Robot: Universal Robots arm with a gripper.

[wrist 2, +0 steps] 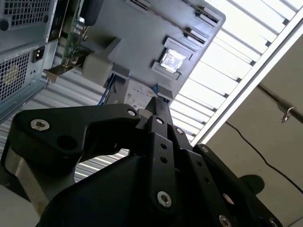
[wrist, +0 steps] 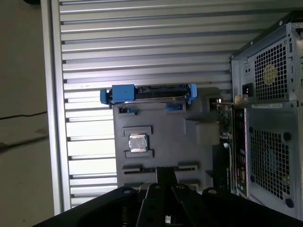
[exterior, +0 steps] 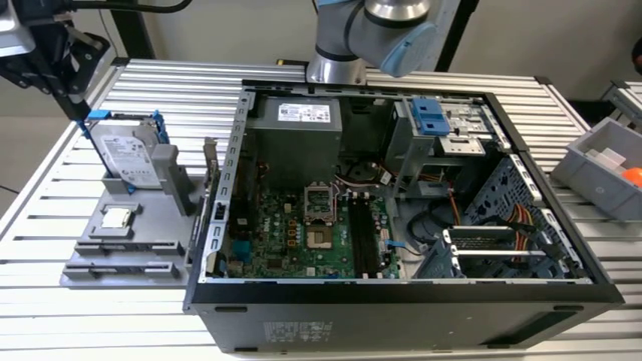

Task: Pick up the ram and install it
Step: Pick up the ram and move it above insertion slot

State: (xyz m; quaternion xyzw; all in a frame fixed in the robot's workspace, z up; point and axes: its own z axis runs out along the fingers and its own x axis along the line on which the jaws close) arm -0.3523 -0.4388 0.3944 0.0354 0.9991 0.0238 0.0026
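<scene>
My pincer (wrist 2: 157,105) hangs above the grey holder (wrist: 156,118), fingers pressed together with nothing between them. The ram (wrist: 187,166), I think, is the thin dark strip on edge in the holder's slot, beyond the CPU chip (wrist: 137,143) from the hard drive (wrist: 147,92); I am not sure. So it is not yet picked up, and installing it in the computer case (exterior: 401,293) beside the holder is all left to do.

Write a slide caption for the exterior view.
Gripper poised near the upright hard drive, beside the open computer case.
</scene>
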